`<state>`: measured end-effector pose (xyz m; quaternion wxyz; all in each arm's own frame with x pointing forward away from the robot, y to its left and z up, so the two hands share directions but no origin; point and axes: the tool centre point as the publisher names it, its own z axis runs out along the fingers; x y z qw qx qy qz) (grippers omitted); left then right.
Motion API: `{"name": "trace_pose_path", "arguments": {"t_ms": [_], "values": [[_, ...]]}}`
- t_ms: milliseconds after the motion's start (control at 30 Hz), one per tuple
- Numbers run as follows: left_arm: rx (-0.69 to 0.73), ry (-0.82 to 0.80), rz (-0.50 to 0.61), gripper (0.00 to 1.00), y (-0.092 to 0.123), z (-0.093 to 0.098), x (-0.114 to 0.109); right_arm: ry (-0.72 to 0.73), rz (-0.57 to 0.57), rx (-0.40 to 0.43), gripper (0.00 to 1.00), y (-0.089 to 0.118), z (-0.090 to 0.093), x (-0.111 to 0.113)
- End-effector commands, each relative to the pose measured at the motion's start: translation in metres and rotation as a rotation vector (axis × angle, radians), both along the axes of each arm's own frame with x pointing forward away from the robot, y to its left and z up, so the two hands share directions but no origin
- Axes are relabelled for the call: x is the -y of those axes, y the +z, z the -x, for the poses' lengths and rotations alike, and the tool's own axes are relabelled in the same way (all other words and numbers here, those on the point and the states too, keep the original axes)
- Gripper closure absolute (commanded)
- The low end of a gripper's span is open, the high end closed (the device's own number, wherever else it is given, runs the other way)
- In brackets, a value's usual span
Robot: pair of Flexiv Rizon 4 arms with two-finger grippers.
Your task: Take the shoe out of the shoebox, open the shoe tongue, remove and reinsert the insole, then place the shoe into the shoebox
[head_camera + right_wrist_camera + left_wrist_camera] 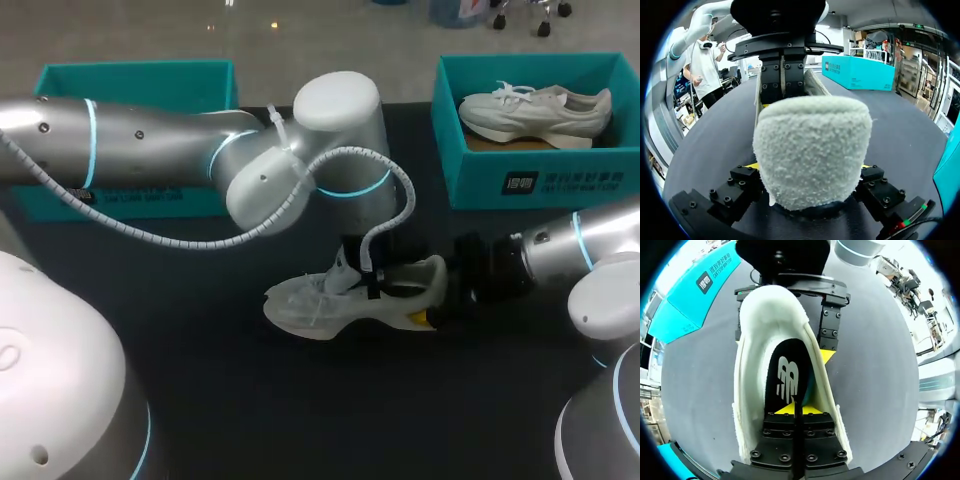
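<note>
Shoe lies on the table, outside the shoebox. Right gripper clamps its heel from both sides. Left gripper, fingers nearly together, appears to pinch the insole. Step judged: insole removal. Next: a steady lift, heel braced.

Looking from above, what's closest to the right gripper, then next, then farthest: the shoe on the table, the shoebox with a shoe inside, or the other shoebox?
1. shoe on the table, its heel at the right gripper, mid-table.
2. shoebox with a shoe inside, at the back right.
3. other shoebox, at the back left.
</note>
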<state>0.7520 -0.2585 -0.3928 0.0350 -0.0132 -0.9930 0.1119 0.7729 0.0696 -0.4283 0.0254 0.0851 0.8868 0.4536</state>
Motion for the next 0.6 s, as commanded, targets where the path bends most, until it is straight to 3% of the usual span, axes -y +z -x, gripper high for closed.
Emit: {"name": "trace_pose_path", "arguments": {"t_ms": [33,600], "values": [[-0.023,-0.003,0.071,1.00,0.009,-0.002,-0.015,-0.001,0.003,-0.001,1.00,-0.007,0.000,-0.001],[-0.148,0.008,0.265,1.00,0.035,-0.003,-0.028,-0.001,0.003,-0.001,1.00,-0.007,0.000,-0.001]]}}
